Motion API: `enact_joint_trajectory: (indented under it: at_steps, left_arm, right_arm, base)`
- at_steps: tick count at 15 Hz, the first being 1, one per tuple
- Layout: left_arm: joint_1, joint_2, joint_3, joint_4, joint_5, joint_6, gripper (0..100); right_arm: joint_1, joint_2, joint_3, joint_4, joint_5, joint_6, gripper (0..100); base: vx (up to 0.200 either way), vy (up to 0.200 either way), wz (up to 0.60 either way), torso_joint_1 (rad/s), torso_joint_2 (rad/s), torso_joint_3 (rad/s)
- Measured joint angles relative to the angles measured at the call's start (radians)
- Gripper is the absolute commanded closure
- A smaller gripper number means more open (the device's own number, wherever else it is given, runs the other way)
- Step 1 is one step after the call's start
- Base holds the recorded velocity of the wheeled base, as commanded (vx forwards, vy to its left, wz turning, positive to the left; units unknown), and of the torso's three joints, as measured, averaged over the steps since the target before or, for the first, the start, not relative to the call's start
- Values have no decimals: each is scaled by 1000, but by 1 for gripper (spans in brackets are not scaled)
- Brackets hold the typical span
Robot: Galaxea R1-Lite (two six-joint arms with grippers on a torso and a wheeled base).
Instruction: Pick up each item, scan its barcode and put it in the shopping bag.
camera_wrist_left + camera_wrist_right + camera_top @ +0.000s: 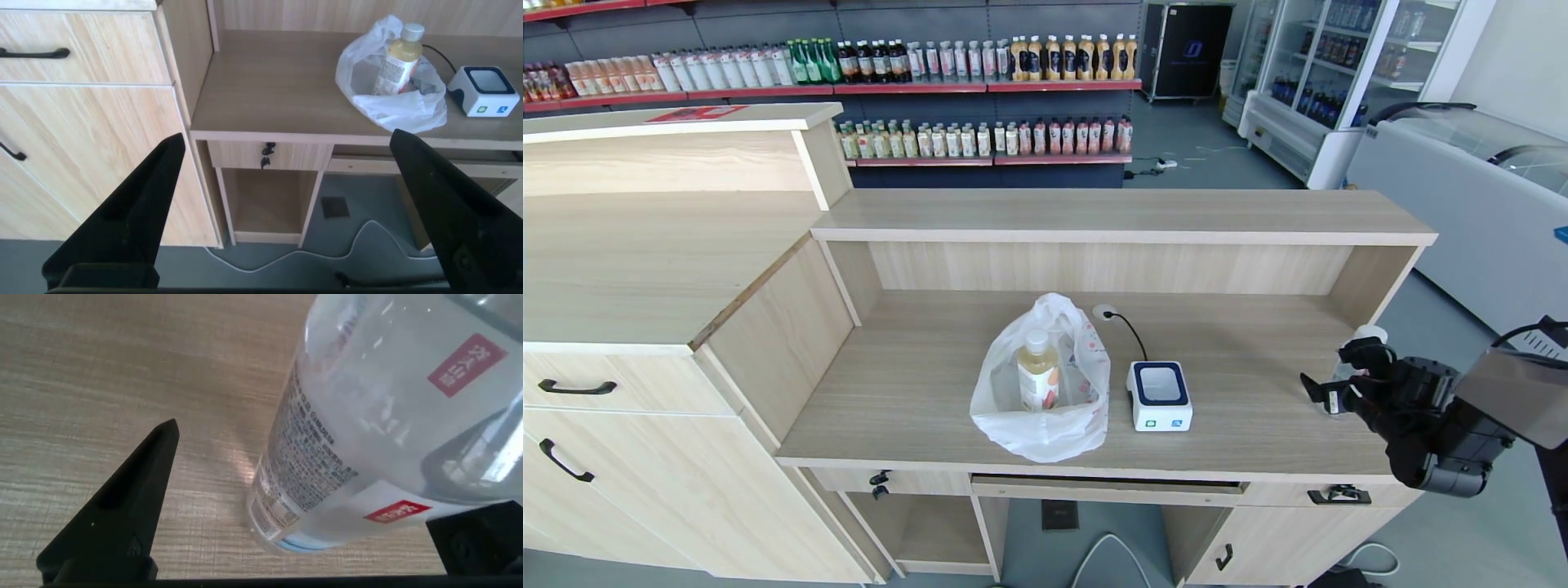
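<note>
Step in hand: pick-up of the second item. One item, a bottle of pale drink (1039,371), already stands upright inside the shopping bag (996,392) at the middle of the counter (1241,367). The scanner (1159,394) sits just beside the bag on the robot's right, window facing up.

Item position: the clear bottle (1366,335) stands at the right end of the counter, well apart from the scanner. The right wrist view shows its base on the wood and its printed label (315,449) turned toward the camera.

Tool state:
- Right gripper (1331,371) – fingers apart, straddling the clear bottle low on its body. One finger (139,498) stands clear of the bottle with bare counter visible between them; the other is at the bottle's far side, where contact cannot be confirmed. The grasp is judged not yet made.
- Left gripper (288,140) – fingers wide apart and holding nothing, positioned low in front of the counter's left end, away from the work.

Next move, as judged: close the right fingers squarely on the bottle, then lift straight up. The wall is smooth and rounded, so an off-centre grip may let it slip or tip. Then carry the bottle to the scanner and present the barcode panel to the window – some wrist rotation is likely needed – before lowering it into the bag's open mouth beside the first bottle.
</note>
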Motion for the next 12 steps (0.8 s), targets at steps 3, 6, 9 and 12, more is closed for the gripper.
enact_joint_trajectory:
  at_steps: [3,6,9,12]
  left_arm:
    - [0,0,0,0,0,0,0]
    - [0,0,0,0,0,0,0]
    - [0,0,0,0,0,0,0]
    - [0,0,0,0,0,0,0]
  right_arm:
    - [1,-1,-35,24,1,13,100]
    - [2,-2,-51,34,3,16,100]
    - [-1,-4,-54,33,1,40,100]
    - [-1,-10,-51,34,0,47,100]
  base:
    - [0,0,0,0,0,0]
    - [0,0,0,0,0,0]
    - [0,0,0,0,0,0]
    - [0,0,0,0,0,0]
